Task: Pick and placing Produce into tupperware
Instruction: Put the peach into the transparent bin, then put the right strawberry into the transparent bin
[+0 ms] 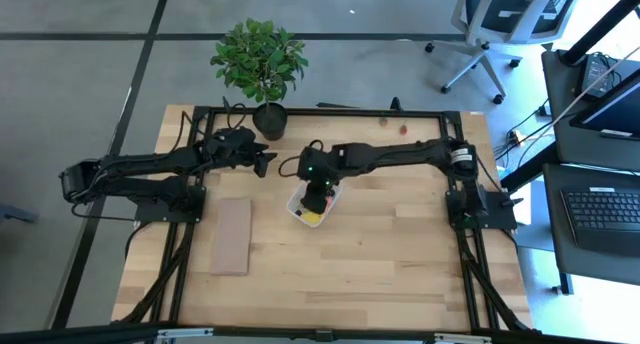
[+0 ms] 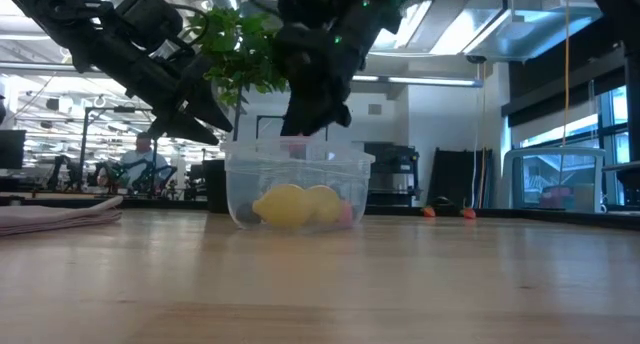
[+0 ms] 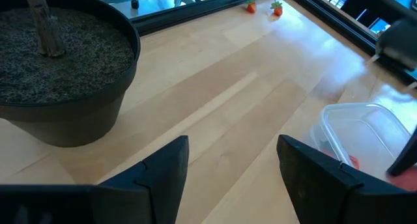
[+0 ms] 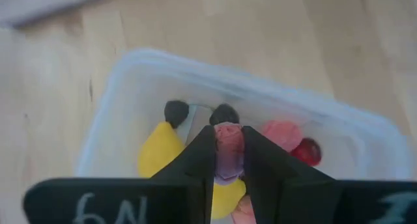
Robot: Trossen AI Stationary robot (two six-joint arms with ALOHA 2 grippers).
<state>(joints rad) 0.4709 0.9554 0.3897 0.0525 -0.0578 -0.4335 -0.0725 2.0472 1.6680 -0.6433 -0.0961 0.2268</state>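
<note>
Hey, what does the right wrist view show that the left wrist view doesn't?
Only the right wrist view: the right gripper shut on a pink and purple toy piece above the tupperware, with yellow, pink and red produce inside. Only the left wrist view: the black plant pot, two small red pieces far off, and the left gripper open and empty. Both: the tupperware and wooden table.

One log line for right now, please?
right gripper: shut on pink produce piece, over tupperware | left gripper: open, empty, near plant pot | in tub: yellow pieces
</note>
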